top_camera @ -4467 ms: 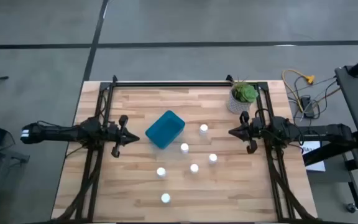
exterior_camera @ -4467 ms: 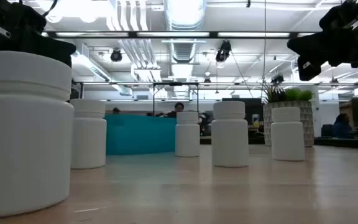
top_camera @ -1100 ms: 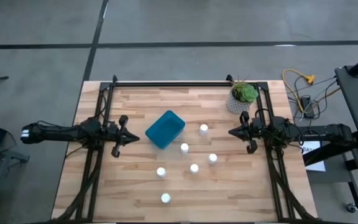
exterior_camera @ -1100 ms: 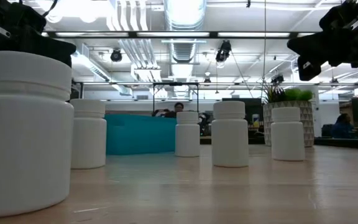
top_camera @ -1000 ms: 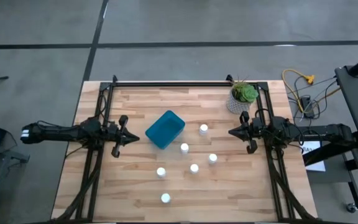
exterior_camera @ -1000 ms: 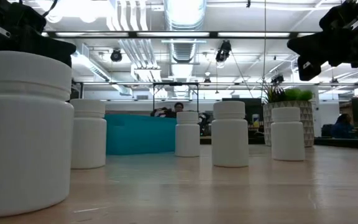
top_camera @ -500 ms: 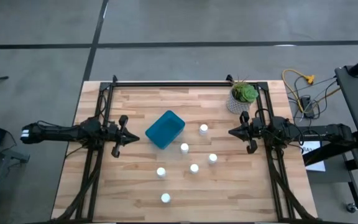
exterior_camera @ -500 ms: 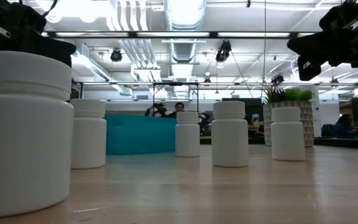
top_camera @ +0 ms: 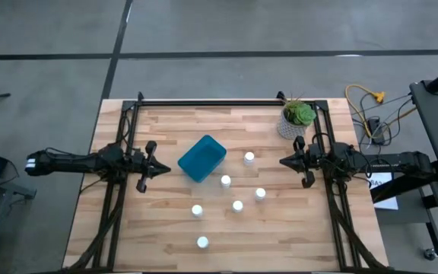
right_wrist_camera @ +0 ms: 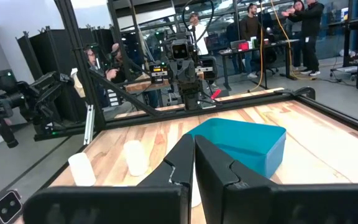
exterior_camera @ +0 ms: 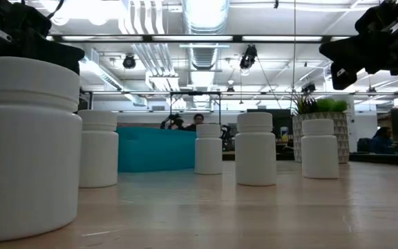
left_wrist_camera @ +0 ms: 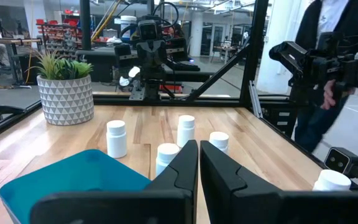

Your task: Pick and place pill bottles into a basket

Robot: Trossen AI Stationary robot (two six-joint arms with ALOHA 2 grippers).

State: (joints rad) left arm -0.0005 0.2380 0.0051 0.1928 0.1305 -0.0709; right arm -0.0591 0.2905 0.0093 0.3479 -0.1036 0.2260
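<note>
Bottles all out on the bench, none in the basket. From above I count six pill bottles: one just right of the basket's far corner, one close by its near-right side, two more toward the right arm, one nearer the middle front, and one alone near the front edge. All stand upright, caps up, apart from one another.

Basket sits left of centre, turned at an angle to the bench edges, teal, interior showing nothing inside from overhead.

Left pincer hangs above the bench just left of the basket, fingers pressed together, holding nothing. In my left wrist view the two dark fingers meet in a line to the right of the basket.

Right pincer hangs on the opposite side, right of the bottle cluster, fingers likewise pressed together and empty. Its wrist view shows the basket across the bench and two bottles off to the side.

White pot with green plant stands at the far right corner, behind the right arm.

People visible in the room beyond the bench; one person stands close by the frame.
</note>
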